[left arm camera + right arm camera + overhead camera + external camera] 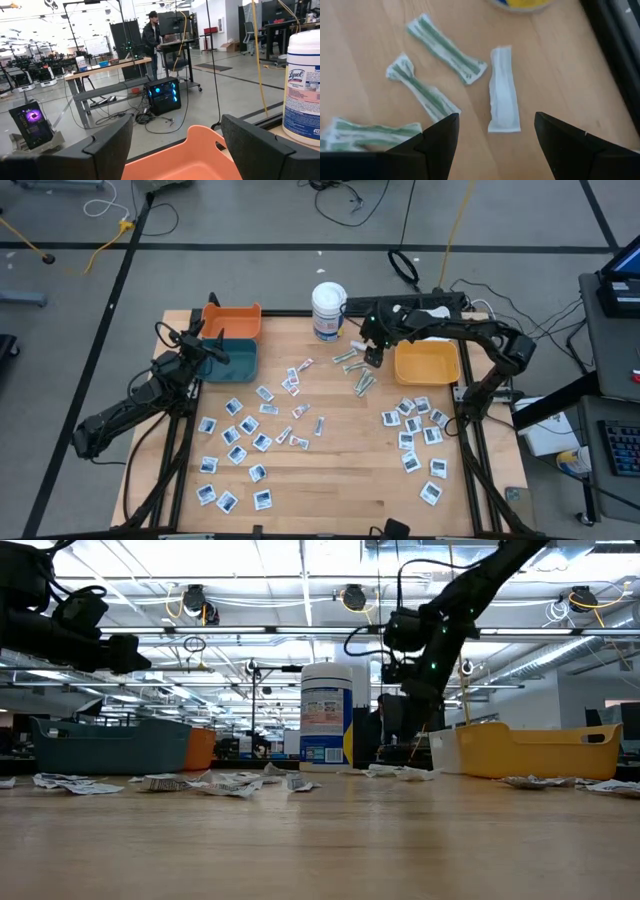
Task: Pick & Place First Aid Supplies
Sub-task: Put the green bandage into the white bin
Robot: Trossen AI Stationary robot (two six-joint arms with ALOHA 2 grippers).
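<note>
- Left claw hovers over the teal bin, just beside the orange bin at the table's far left corner; its fingers stand apart and hold nothing.
- Square white-and-blue sachets lie scattered flat across the left half of the table.
- The white wipes tub stands at the far edge, near the middle.
- Right claw hangs low over a cluster of narrow wrapped strips, released and empty, one white strip lying between its fingers.
- That strip looks featherlight, thin and limp; it likely slides on wood, so pinching across its narrow middle seems best.
- The yellow bin sits just right of the claw, with more sachets nearer the front.
</note>
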